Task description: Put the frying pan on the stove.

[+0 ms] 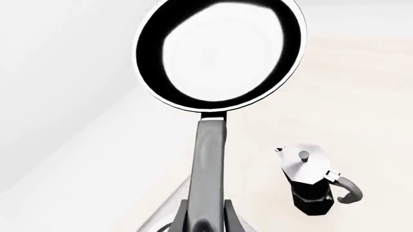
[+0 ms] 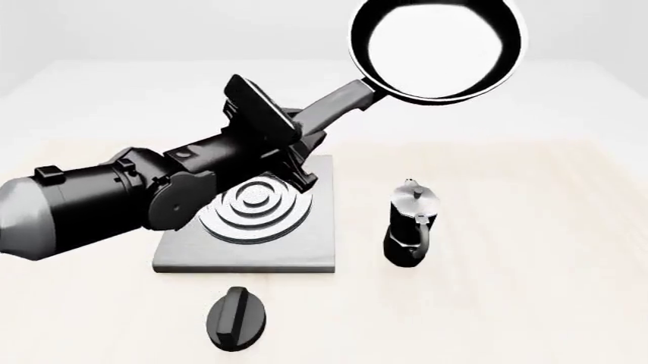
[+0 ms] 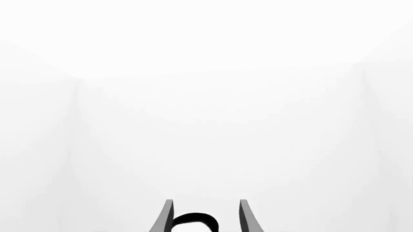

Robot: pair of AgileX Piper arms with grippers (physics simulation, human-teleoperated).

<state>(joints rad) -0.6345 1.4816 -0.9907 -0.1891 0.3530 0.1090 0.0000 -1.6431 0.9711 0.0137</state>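
My left claw [image 2: 303, 140] is clenching the frying pan [image 2: 438, 49] by its handle, holding it in the air toward the far right, clear of the tabletop [image 2: 526, 303]. The stove [image 2: 253, 220] is lying flat under my left arm, with the moka pot [image 2: 410, 224] just right of it and a black knob [image 2: 238, 318] nearer. My right claw [image 3: 205, 215] is showing its fingers apart, gripping nothing.

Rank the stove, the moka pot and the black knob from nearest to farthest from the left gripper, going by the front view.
From the left gripper, shut on the frying pan handle:
1. The stove, directly beneath the gripper.
2. The moka pot, off to the right on the table.
3. The black knob, at the table's near edge, in front of the stove.
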